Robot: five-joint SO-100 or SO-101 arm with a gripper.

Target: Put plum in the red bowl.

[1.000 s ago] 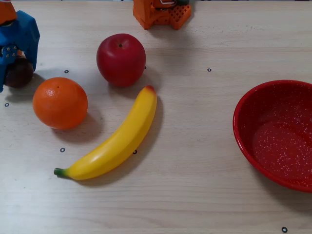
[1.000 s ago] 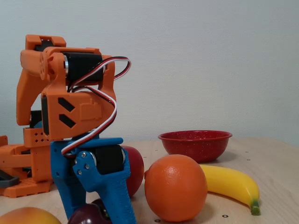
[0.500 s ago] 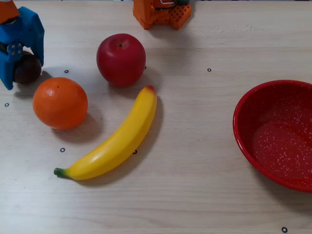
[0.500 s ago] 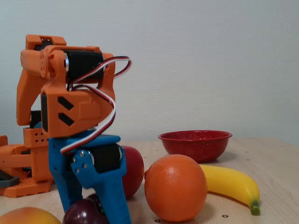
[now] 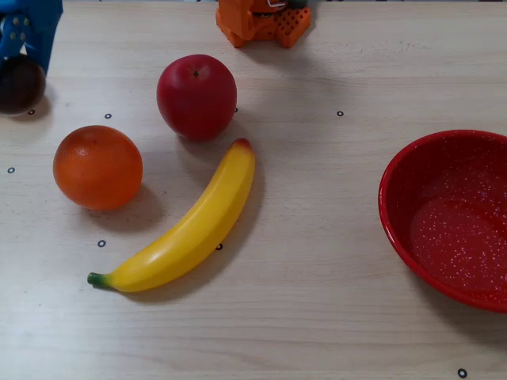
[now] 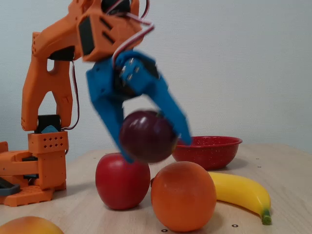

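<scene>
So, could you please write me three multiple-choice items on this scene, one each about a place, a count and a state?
1. Where is the plum?
A. In the red bowl
B. Held in the air by the gripper
C. Lying on the banana

2. How many fruits rest on the table in the overhead view?
A. Three
B. Five
C. One

3. What is in the red bowl?
A. The apple
B. Nothing
C. The orange

Answers:
1 B: in the fixed view the blue gripper clasps the plum above the apple.
2 A: the apple, the orange and the banana lie on the table.
3 B: only its speckled inside shows.
</scene>
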